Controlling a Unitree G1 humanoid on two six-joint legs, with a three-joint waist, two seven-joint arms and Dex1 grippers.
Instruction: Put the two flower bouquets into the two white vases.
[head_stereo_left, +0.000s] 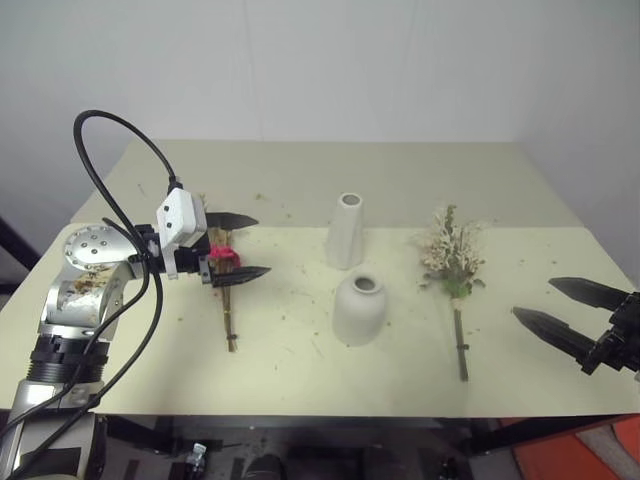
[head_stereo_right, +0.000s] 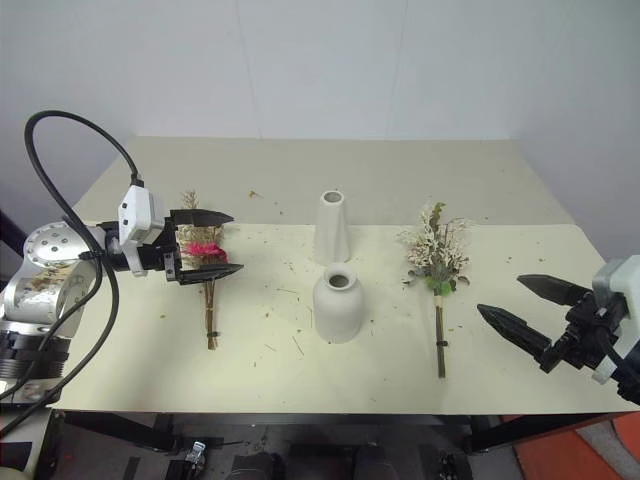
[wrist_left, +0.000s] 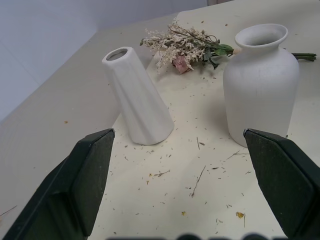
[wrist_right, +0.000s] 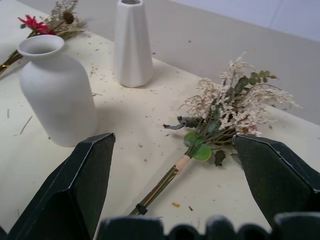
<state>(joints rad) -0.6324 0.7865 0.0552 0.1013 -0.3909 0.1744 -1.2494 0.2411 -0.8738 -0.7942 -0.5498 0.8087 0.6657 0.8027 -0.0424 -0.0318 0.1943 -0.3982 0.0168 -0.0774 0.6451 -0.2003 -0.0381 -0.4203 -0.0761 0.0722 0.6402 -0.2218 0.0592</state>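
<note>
Two white vases stand mid-table: a tall tapered vase behind a squat rounded vase. A bouquet of brown grasses with magenta flowers lies flat at the left. My left gripper hovers open above its flower head, fingers pointing toward the vases, holding nothing. The cream-green bouquet lies flat to the right of the vases, its green stem toward the front edge. My right gripper stands open near the table's right front corner, to the right of that stem, and is empty.
The cream table carries scattered dried flower bits around both bouquets. A black cable loops above my left arm. A white wall stands behind the table. An orange object sits on the floor at the lower right.
</note>
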